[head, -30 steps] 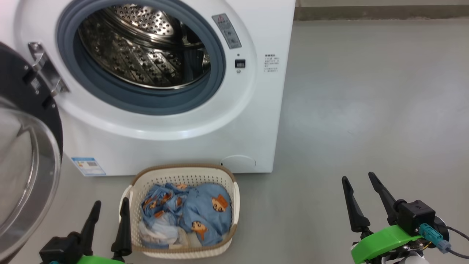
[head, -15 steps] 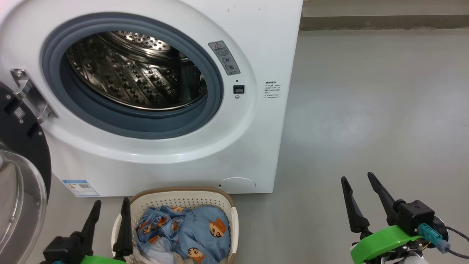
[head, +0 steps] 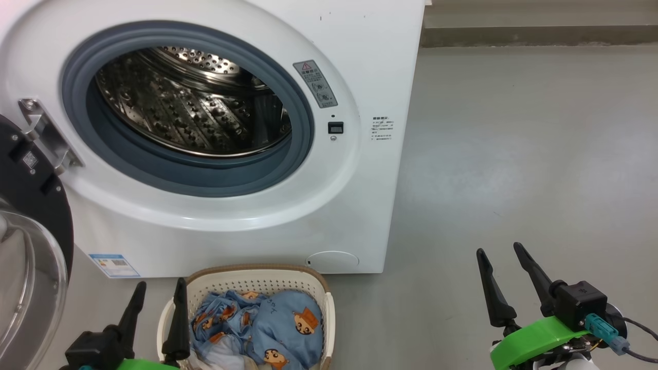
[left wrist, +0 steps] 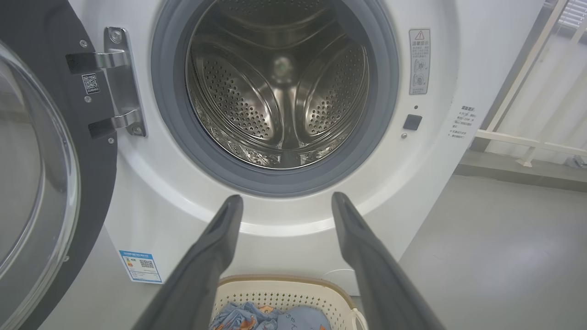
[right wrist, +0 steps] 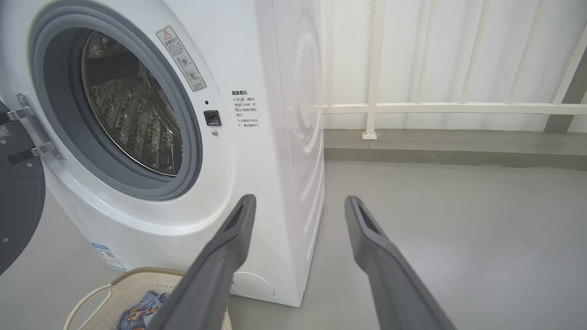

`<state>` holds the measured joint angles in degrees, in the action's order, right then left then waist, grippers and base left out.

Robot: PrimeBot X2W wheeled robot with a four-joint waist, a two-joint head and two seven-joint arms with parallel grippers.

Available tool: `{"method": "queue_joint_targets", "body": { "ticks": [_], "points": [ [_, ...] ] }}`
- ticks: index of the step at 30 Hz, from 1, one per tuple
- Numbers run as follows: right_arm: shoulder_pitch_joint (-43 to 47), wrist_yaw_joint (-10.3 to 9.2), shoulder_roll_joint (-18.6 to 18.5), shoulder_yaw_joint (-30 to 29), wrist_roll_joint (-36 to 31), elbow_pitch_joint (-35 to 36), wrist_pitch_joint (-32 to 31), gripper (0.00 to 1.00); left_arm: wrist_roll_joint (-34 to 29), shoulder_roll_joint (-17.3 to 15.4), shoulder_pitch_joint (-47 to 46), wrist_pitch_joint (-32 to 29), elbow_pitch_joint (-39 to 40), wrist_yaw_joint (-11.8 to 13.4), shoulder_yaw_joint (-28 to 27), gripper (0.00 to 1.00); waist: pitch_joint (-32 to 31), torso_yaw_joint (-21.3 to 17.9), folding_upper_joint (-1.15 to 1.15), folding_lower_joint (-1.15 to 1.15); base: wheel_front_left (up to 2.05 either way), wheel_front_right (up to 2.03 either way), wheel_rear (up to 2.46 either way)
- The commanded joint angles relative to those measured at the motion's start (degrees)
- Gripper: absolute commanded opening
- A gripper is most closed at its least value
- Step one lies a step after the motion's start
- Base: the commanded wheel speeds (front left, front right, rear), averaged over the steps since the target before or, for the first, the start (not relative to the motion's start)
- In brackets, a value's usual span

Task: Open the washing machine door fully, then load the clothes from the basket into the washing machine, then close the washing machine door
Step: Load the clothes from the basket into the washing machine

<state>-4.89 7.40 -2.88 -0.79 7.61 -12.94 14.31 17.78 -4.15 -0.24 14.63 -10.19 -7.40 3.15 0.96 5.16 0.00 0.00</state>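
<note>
Washing machine door (head: pixel 36 205) open at left. Clothes (head: pixel 272 329) in basket (head: pixel 257 272) on floor, just right of left hand (head: pixel 160 285), which is spread, empty and nearer. Right hand (head: pixel 498 249) spread, well apart.

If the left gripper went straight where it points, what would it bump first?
Most likely the washing machine, near the grey seal under its opening. The open left gripper aims there; depth is unclear.
</note>
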Motion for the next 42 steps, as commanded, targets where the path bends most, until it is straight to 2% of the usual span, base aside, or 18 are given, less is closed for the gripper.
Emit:
{"method": "queue_joint_targets", "body": {
  "ticks": [1,25,35,42],
  "points": [
    [-1.33,0.09,0.01,1.63,-0.11,1.22,0.69,1.00,-0.30,-1.01,-1.47,0.37,1.10,-0.08,-1.71,1.00,0.03,0.05,0.00,0.00,0.00,0.00,0.00],
    [-1.62,0.09,0.01,1.46,-0.22,1.36,0.69,1.00,-0.17,-1.12,-1.95,0.37,0.51,-0.09,-0.81,1.00,1.14,0.64,0.00,0.00,0.00,0.00,0.00],
    [-2.61,0.09,0.01,0.43,-1.62,1.32,0.69,1.00,0.59,-1.00,-3.78,0.37,-1.60,-0.09,0.80,1.00,5.25,-0.08,0.00,0.00,0.00,0.00,0.00],
    [-4.18,0.09,0.01,-0.77,-3.79,1.91,0.69,1.00,1.94,-1.31,-7.57,0.37,-6.82,-0.09,3.38,1.00,11.40,-1.39,0.00,0.00,0.00,0.00,0.00]
  ]
}}
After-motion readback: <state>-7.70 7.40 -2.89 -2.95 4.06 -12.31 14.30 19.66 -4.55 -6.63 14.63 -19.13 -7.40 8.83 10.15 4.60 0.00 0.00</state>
